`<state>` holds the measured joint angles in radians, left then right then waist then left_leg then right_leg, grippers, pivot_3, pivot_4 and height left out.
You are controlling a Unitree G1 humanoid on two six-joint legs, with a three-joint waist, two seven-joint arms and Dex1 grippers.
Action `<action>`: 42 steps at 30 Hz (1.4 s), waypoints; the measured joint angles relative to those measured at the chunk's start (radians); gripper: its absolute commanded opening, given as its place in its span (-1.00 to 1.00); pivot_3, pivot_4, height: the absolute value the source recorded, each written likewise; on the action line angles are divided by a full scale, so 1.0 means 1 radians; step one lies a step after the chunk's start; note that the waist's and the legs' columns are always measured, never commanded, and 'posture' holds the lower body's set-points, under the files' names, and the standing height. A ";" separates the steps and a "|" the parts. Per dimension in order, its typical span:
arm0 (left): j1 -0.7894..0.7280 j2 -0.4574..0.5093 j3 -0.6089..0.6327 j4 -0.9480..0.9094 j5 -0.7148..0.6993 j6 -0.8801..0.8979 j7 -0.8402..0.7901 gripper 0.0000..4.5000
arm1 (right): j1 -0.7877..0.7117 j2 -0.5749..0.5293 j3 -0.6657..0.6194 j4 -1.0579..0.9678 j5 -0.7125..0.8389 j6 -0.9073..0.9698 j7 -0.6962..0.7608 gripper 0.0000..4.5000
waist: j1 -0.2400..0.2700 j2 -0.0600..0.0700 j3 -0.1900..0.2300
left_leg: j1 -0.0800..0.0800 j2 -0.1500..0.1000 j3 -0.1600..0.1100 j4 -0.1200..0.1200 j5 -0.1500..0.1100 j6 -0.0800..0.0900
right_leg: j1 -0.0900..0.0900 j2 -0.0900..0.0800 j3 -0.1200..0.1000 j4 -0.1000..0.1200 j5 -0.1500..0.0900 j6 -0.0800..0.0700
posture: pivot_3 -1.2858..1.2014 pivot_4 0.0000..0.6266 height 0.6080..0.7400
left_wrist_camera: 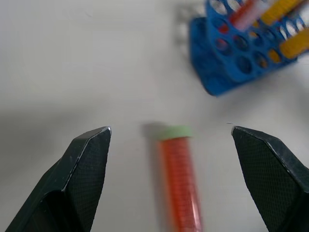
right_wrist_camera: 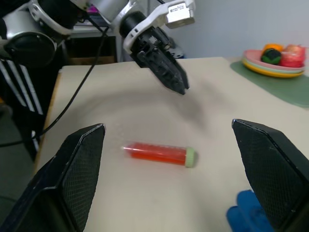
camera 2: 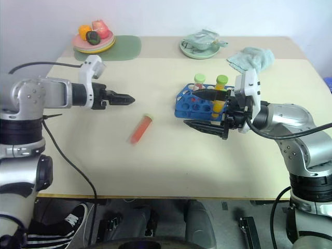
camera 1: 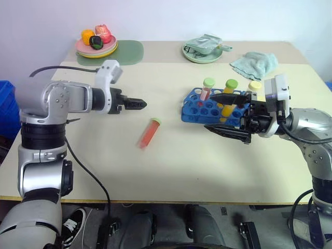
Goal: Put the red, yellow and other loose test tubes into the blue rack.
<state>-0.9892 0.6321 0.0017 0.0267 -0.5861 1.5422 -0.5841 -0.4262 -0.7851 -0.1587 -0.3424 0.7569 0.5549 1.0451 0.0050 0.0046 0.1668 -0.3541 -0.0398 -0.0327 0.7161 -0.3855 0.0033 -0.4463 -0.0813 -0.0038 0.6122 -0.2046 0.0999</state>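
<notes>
Left hand (camera 1: 139, 104), fingers spread and empty, hovering above the table (camera 1: 171, 171) beyond the red test tube (camera 1: 149, 132). Right hand (camera 1: 227, 114), fingers spread wide and empty, just beside the blue rack (camera 1: 199, 109), pointing toward the tube. Red tube with light green cap lying flat on the table between both hands, apart from the rack. Capped tubes upright in the rack.
</notes>
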 measured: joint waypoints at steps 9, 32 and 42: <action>-0.142 -0.054 -0.208 0.136 -0.006 0.064 0.024 0.83 | 0.022 0.026 0.013 -0.029 -0.007 0.001 -0.045 0.91 | 0.006 0.000 0.000 | -0.001 0.000 0.000 0.000 0.001 -0.002 | 0.000 0.000 0.000 0.000 0.000 0.000 | 0.03 -0.52 1.00; -0.406 -0.061 -0.741 0.545 -0.110 0.065 -0.222 0.83 | 0.036 0.030 0.017 -0.026 -0.019 0.005 -0.059 0.91 | 0.001 -0.001 0.001 | -0.002 -0.003 0.000 0.000 0.001 -0.002 | -0.001 0.001 0.000 0.000 0.000 0.000 | 0.03 -0.52 1.00; -0.406 -0.083 -0.843 0.586 0.020 0.033 -0.345 0.83 | 0.040 0.058 0.017 -0.026 -0.033 -0.001 -0.067 0.91 | 0.001 -0.001 0.001 | -0.002 -0.003 0.000 0.000 0.001 -0.002 | -0.001 0.001 0.000 0.000 0.000 0.000 | 0.03 -0.52 1.00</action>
<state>-1.3953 0.5493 -0.8415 0.6123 -0.5664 1.5753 -0.9289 -0.3859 -0.7276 -0.1417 -0.3686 0.7242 0.5538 0.9783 0.0055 0.0037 0.1674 -0.3560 -0.0429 -0.0324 0.7162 -0.3846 0.0018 -0.4477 -0.0803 -0.0037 0.6126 -0.2047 0.0999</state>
